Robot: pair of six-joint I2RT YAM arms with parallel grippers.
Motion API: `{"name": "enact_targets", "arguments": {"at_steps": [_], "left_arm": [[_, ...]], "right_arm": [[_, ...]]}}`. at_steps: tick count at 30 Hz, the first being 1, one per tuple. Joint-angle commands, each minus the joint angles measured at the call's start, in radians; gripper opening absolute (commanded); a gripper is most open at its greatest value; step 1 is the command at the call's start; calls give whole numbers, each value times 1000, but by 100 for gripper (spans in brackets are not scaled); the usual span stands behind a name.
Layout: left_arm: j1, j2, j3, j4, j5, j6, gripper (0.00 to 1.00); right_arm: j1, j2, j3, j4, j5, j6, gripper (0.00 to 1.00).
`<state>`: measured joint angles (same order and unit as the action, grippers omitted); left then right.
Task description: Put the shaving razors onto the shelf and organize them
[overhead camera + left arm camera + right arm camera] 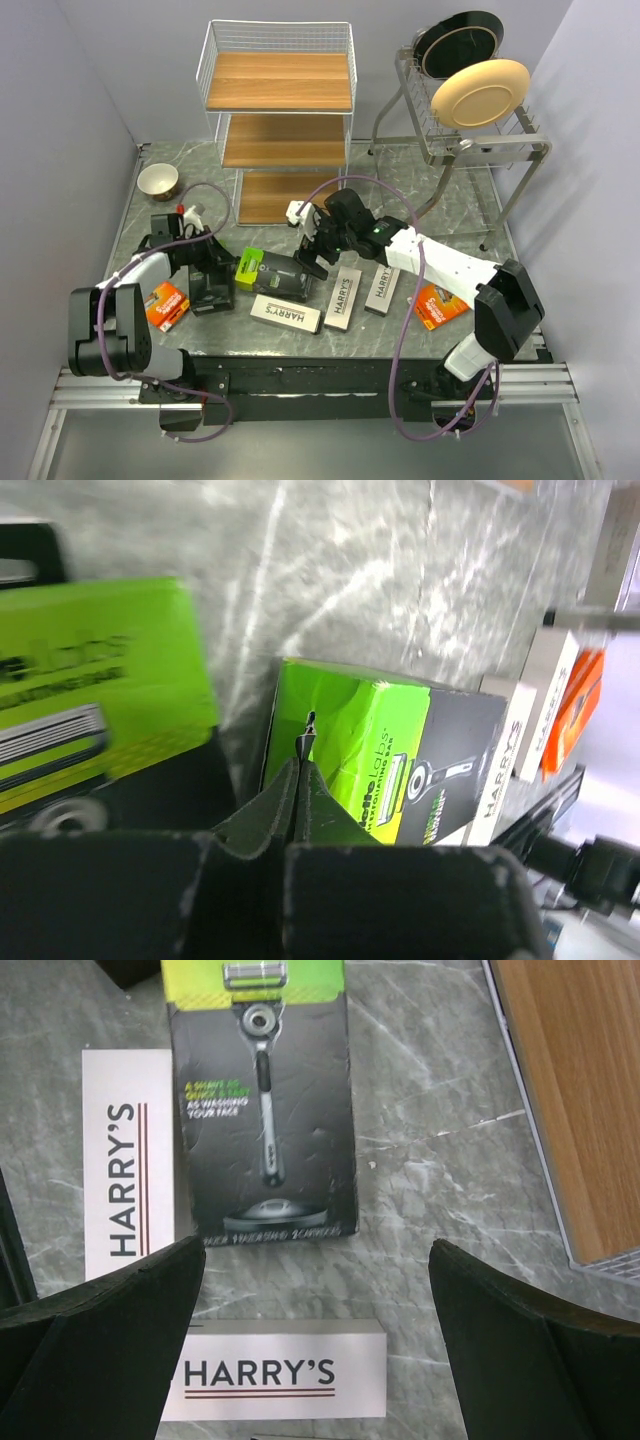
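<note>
Near edge of table [450, 200]: one orange pack [166, 305] at far left, a second orange pack [440, 305] at right. Between them lie three white HARRY'S boxes [285, 312], flat, loosely side by side, not squared up.

Next row back: two black cartons with lime-green ends. First black box [210, 292] lies under the left arm. Second black box [272, 271] is just beside it toward the centre, flat, razor picture up.

Left pincer [305, 742]: fingers pressed together, nothing visible between them. The tips sit low over the lime end of the second black box. Whether they touch the carton: cannot tell.

Right pincer [315, 1260]: spread wide, holding nothing, hanging over the table just off the dark end of the second black box, with two HARRY'S boxes close by.

Further back: small bowl [158, 182] at left, well apart from the packs. Shelf [280, 82] at back centre: top and middle wooden tiers bare. The bottom tier is partly hidden behind the right arm; the part that shows is bare. Dish rack [490, 150] with two plates [480, 78] at back right, not part of the job.

Progress (judgement): nothing shelved. All seven packs are on the table, so every placement and all the sorting remain. The step in hand looks like a pick of the second black box, and the right pincer is better set for it.
</note>
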<state>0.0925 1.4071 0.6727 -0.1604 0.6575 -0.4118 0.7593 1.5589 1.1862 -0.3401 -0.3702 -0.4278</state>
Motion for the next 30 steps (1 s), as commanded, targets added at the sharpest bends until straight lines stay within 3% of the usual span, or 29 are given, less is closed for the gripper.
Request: {"name": "enact_targets", "arguments": {"at_steps": [1,5,21,30], "left_arm": [[41,-51,14,21,-51,-77,1],[59,-65,4,-1,-59,-93,1],[70,-53,33,2,13,-257,1],[53,-95,59,-42,108,-297,1]], "right_arm": [[6,3,37,12,-33,-12,100],[46,23,-10,64,26,-71,100],[84,222,-2,157,31,-305,100],[84,314,-5,461,422,-175,100]]}}
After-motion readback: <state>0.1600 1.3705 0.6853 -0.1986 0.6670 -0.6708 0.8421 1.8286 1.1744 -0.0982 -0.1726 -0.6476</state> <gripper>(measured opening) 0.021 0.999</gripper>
